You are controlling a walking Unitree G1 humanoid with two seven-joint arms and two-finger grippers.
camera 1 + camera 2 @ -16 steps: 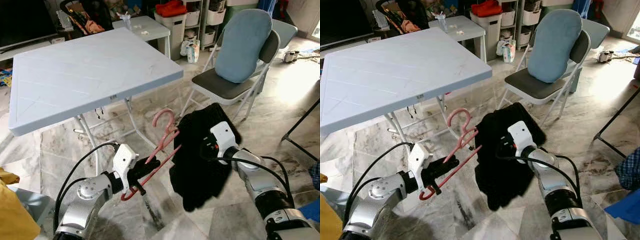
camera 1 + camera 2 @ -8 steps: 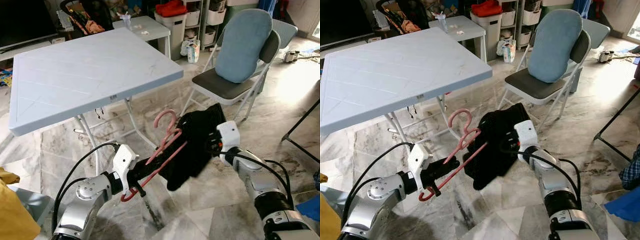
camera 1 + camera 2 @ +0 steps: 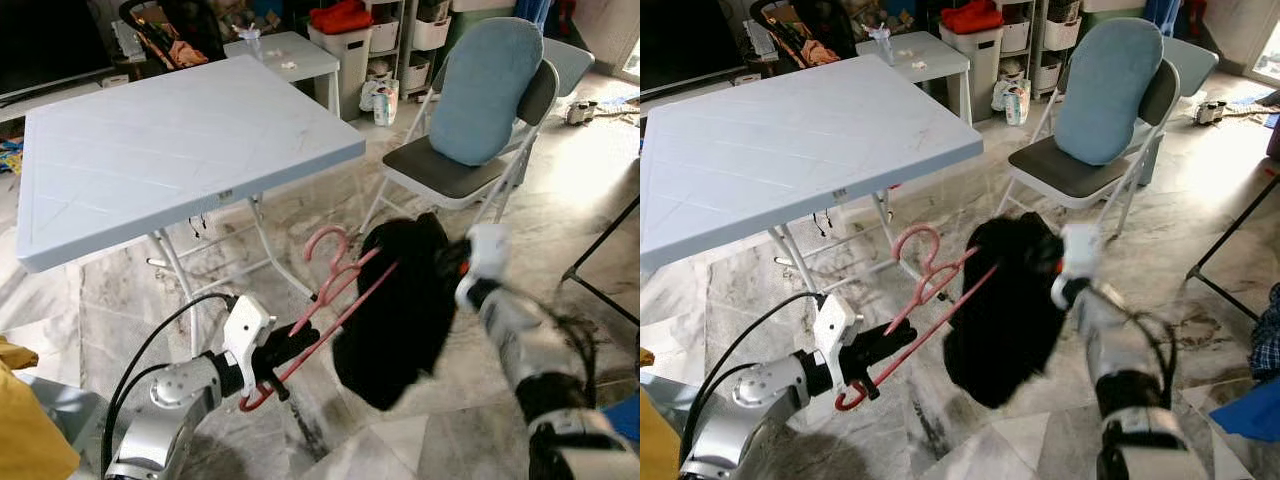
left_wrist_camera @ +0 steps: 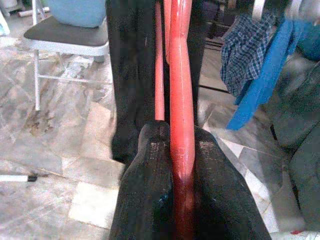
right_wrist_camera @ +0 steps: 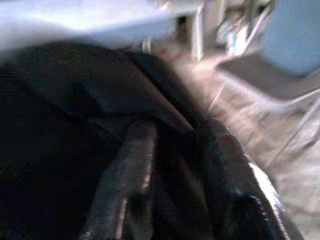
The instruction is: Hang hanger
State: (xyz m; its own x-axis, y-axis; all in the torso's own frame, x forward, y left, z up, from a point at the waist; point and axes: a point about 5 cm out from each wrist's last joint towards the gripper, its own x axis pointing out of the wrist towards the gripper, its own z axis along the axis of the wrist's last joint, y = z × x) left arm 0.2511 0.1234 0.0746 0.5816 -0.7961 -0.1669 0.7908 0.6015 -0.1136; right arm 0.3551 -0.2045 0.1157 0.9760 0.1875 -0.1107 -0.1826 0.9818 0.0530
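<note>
Well above marble floor (image 3: 250, 260): left gripper (image 3: 285, 352) clenched on pink hanger (image 3: 335, 290), steadying it; right gripper (image 5: 165, 165) pinching black garment (image 3: 400, 305), apparently threading it on.

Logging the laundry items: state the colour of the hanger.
The hanger is red-pink, clearest in the left wrist view.

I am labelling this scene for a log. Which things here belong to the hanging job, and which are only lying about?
Belong to the job:
- pink plastic hanger, gripped by left hand
- black cloth garment, held by right hand

Lying about:
- pale blue folding table
- grey folding chair with blue cushion
- white bin with red lid
</note>
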